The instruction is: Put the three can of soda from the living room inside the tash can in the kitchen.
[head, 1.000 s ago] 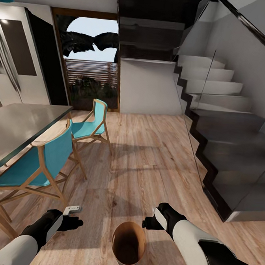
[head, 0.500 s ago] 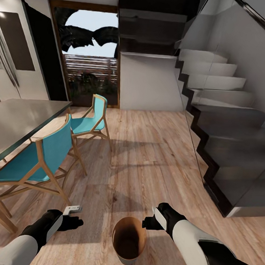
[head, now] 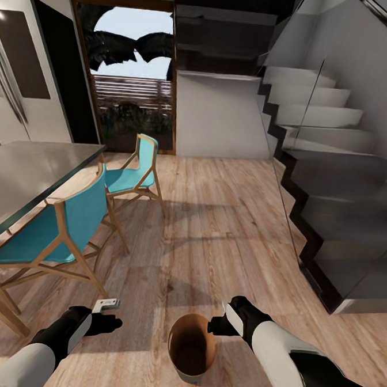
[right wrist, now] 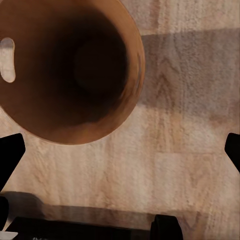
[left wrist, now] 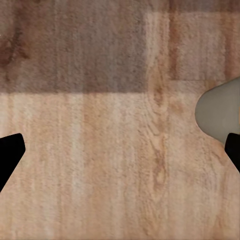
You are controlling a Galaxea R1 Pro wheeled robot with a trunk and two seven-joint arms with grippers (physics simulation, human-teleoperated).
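**Robot at the bin in the kitchen, both grippers empty**

The bin (head: 192, 348) stands upright on the wood floor (head: 214, 229), low and centre in front of the robot, between its two arms. Pale outside, copper-brown inside. Seen from the right wrist (right wrist: 67, 67), the inside goes dark toward the bottom; what lies in it I cannot tell. A slot cut near its rim shows floor through it.

Right gripper (head: 219, 324) hangs just beside the bin's rim, on the robot's right. Its two black fingertips (right wrist: 10, 155) sit at opposite edges of the wrist picture, spread wide, nothing between them but floorboards and part of the bin's mouth.

Left gripper (head: 108, 321) hovers over the floor on the robot's left, apart from the bin. Its fingertips (left wrist: 9, 155) likewise stand far apart, bare floor between them. The bin's pale outer wall (left wrist: 220, 115) shows near one fingertip.

Surroundings: grey metal-topped desk (head: 27, 176) at the robot's left, two teal chairs on wooden frames, one (head: 46, 235) pulled up at the desk's side, the other (head: 134, 175) at its far end. Steel fridge (head: 19, 83) behind the desk. A glass door (head: 131, 91) in the far wall gives onto greenery. Dark staircase (head: 332, 186) climbs on the right.
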